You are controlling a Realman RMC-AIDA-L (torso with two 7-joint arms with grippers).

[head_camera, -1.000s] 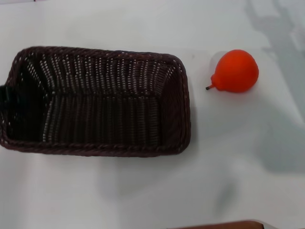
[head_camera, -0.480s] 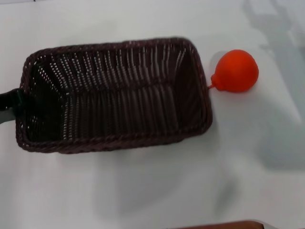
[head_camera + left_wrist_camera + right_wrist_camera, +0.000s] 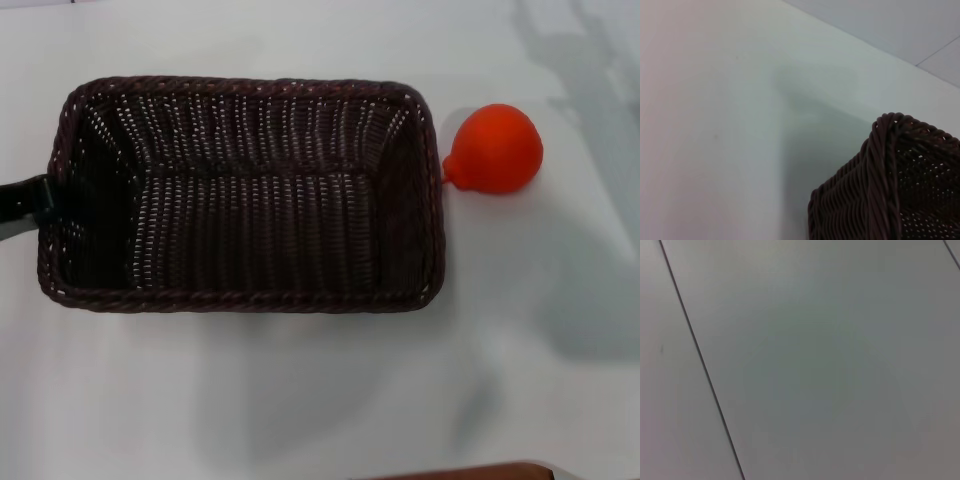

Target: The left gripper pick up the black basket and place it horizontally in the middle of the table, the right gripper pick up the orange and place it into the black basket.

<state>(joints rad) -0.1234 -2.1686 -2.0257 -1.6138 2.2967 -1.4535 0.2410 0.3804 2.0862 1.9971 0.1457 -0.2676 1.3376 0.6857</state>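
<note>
the white counter is smooth, with soft grey shadows at its far right and a thin brown edge strip at the near side; the right wrist view shows only a pale grey surface with thin dark lines. the black basket lies with its long side across the counter, its right rim touching the orange. compared with half a second ago the basket has turned straight, and the left end effector is at its left rim, clamped on it.
</note>
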